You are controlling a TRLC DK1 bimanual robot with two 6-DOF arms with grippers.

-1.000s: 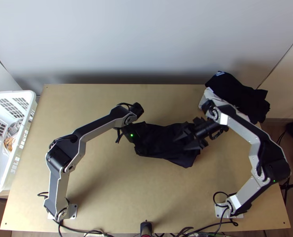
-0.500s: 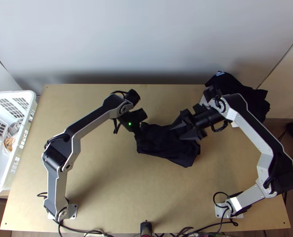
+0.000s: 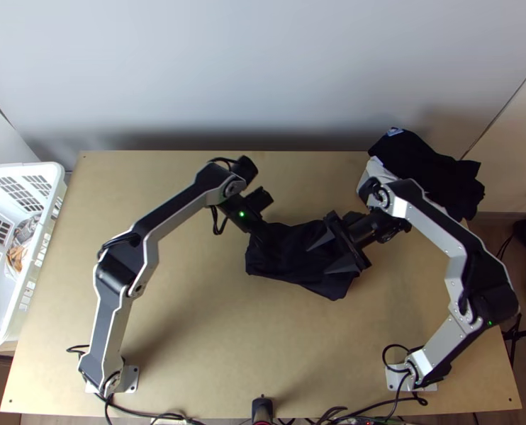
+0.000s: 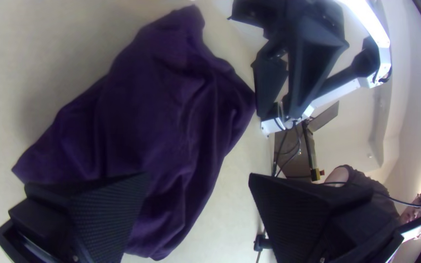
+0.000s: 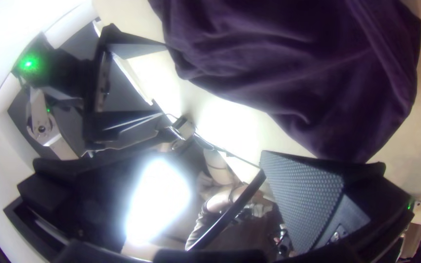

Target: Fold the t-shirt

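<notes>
black fingers on left gripper (image 3: 261,219): spread wide, released, at the t-shirt's left end. right gripper (image 3: 317,261): likewise released, fingers well apart, over the shirt's right part. contact with cloth, either side: cannot tell.

dark t-shirt (image 3: 291,268): lying mid-table between the two arms, compact and creased, outline irregular; fold count unclear.

further out: light wooden table (image 3: 192,347). far right corner, dark garments (image 3: 429,170) piled on paler cloth (image 3: 378,170). by the left edge, white laundry basket (image 3: 40,169), crumpled clothes (image 3: 23,237) inside.
</notes>
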